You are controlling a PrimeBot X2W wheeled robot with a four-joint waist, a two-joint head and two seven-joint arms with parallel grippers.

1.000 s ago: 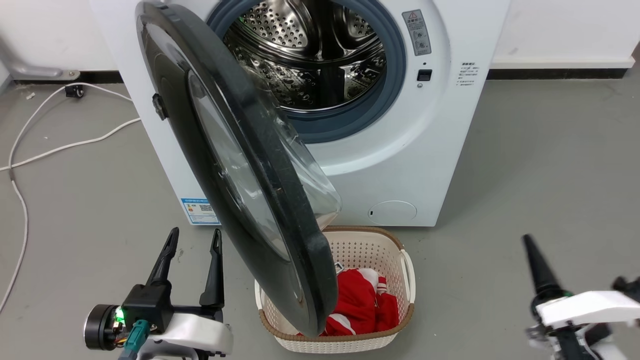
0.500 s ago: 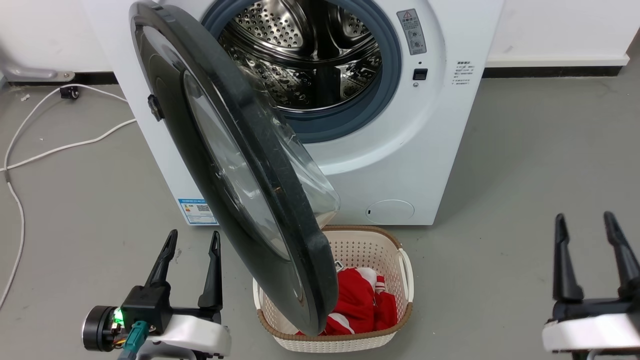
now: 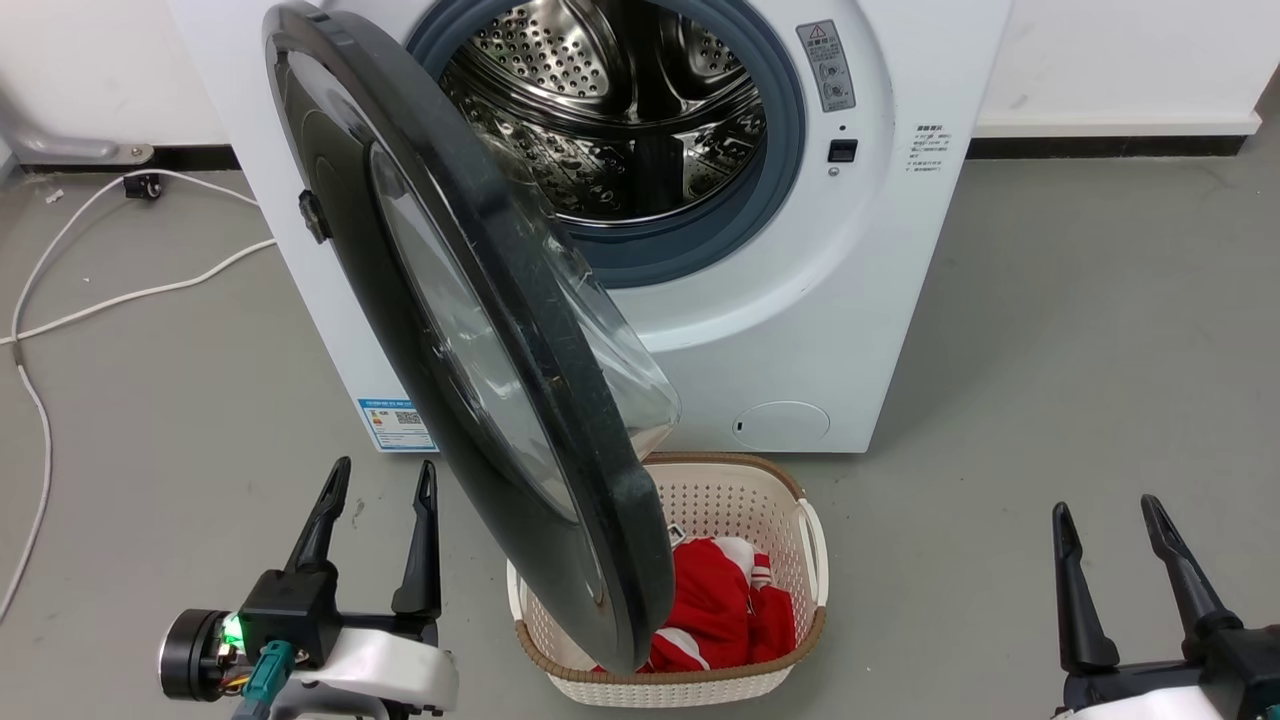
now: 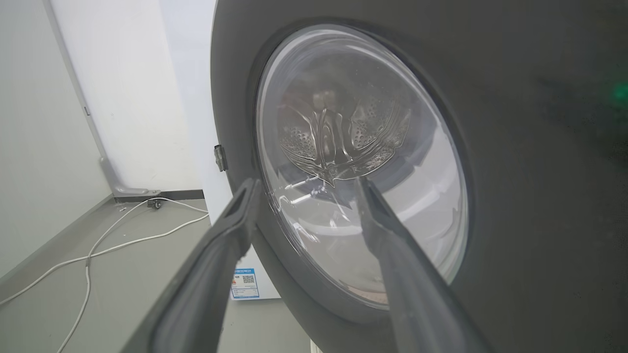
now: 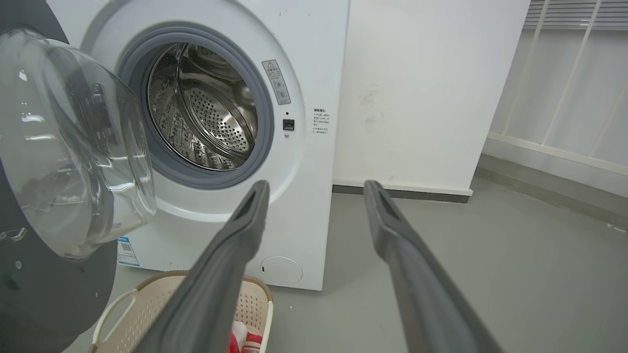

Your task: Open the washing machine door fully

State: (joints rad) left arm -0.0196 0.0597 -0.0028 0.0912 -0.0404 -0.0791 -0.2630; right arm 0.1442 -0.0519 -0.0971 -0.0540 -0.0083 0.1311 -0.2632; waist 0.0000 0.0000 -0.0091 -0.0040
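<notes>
At seven o'clock, the left arm's long tapered black fingers [image 3: 318,525] rose from a black block [image 3: 300,605] bearing a green light [image 3: 238,628], teal plug [image 3: 270,672] and white shell [image 3: 385,670]; the right fingers [image 3: 1078,600] at five o'clock matched.

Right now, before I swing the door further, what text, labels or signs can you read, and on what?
Nothing reads as words; all three stand on the washing machine front.
Grey sticker: red warning triangle, print too small.
Printed block: too small.
Blue label: QR code, text too small.
</notes>
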